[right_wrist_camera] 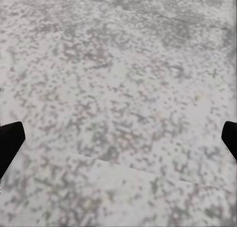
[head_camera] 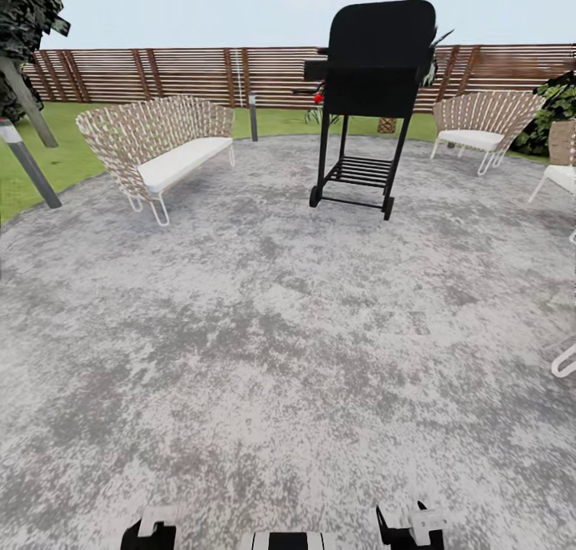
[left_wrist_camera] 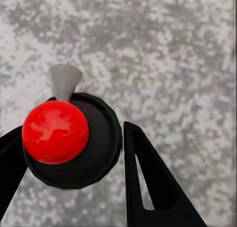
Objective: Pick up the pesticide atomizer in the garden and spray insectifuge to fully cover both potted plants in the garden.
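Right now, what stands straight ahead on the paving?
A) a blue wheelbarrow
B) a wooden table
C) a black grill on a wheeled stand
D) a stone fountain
C: the black grill stands on its wheeled frame on the grey paving, between the wicker sofa and chair.

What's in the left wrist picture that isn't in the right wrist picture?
Left wrist view: the left gripper has its black fingers close on each side of the pesticide atomizer, a round dark bottle with a shiny red top and a grey cone nozzle. It looks held.

Right wrist view: the right gripper is wide open, with nothing between its fingers.

Both: speckled grey paving underneath, and black gripper fingers at the sides.
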